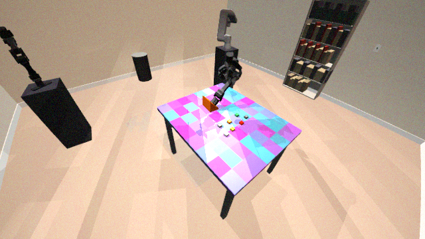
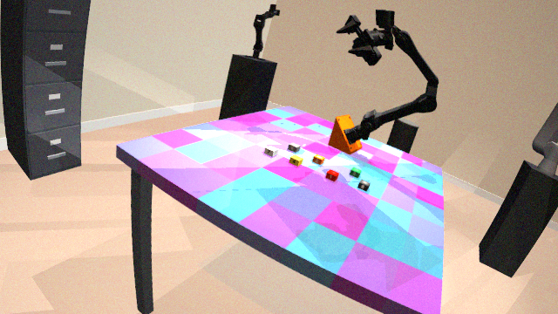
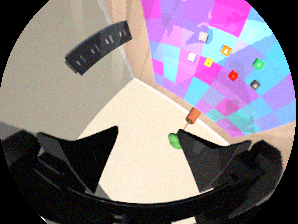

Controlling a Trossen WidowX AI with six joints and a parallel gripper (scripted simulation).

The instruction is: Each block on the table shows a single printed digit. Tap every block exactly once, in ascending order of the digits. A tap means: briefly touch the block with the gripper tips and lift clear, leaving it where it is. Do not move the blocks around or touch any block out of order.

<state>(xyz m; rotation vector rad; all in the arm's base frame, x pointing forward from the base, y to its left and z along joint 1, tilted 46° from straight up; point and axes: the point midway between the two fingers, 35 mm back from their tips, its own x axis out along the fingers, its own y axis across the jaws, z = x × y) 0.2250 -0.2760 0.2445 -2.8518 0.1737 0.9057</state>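
A green block, dark grey block, red block, orange block, yellow block, light grey block and white block stand apart on the table. Their digits are too small to read. My gripper is open and empty, high above the table and away from every block.
The checkered table carries an orange bracket beside my arm's base. Other arms stand on black pedestals off the table. A bookshelf and a drawer cabinet stand by the walls.
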